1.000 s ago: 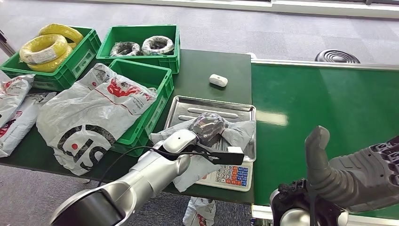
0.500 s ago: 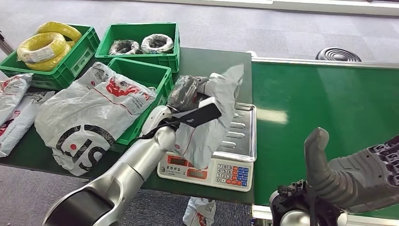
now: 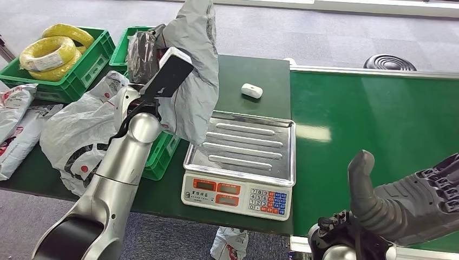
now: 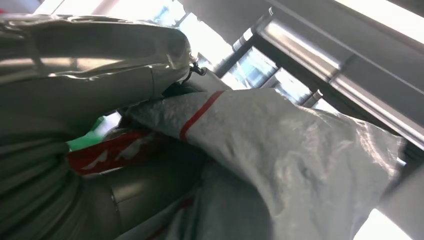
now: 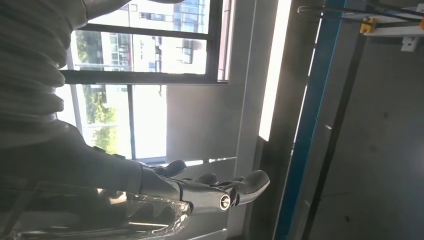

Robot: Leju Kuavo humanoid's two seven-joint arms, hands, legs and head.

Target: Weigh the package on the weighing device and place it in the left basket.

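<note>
Left hand (image 3: pixel 142 89) has swung the grey package (image 3: pixel 187 70) up off the scale (image 3: pixel 241 162), gripping it high above the green basket (image 3: pixel 162 154), probably set to drop it. Right hand (image 3: pixel 403 203) idles, fingers apart.

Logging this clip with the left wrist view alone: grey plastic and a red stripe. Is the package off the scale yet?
Observer: Yes. The left hand holds the package up in the air, beside the scale, whose steel tray is bare.
Operator: Is it over a basket?
Observer: It hangs by the near green basket, where another big printed bag already lies.
Operator: And the right hand?
Observer: The right hand is raised low at the right, fingers apart, holding nothing.
</note>
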